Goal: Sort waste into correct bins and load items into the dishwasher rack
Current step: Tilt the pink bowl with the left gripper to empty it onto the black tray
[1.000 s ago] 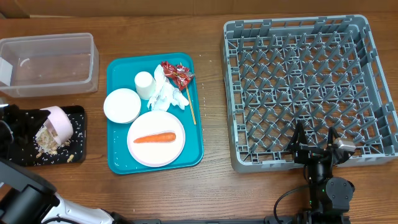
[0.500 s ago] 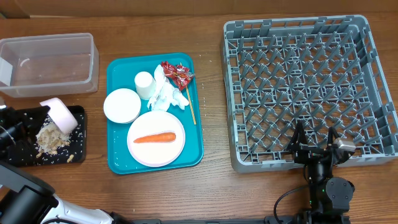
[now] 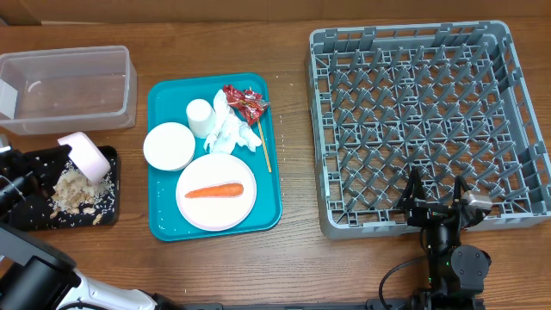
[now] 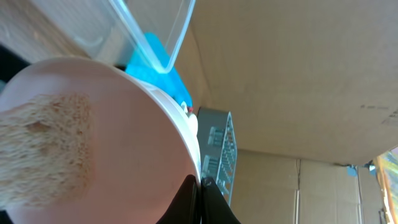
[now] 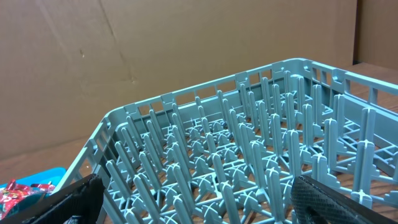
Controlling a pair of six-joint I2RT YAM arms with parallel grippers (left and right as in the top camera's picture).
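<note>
Rice (image 3: 73, 185) has spilled from the tilted pink bowl (image 3: 86, 155) into a heap on the black tray (image 3: 112, 202), your left gripper (image 3: 53, 158) pinching the rim, so emptying looks nearly done; right gripper (image 3: 435, 188) idles spread wide.

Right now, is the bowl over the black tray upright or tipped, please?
Tipped: the bowl leans mouth-down, rice piled on the tray beneath.
</note>
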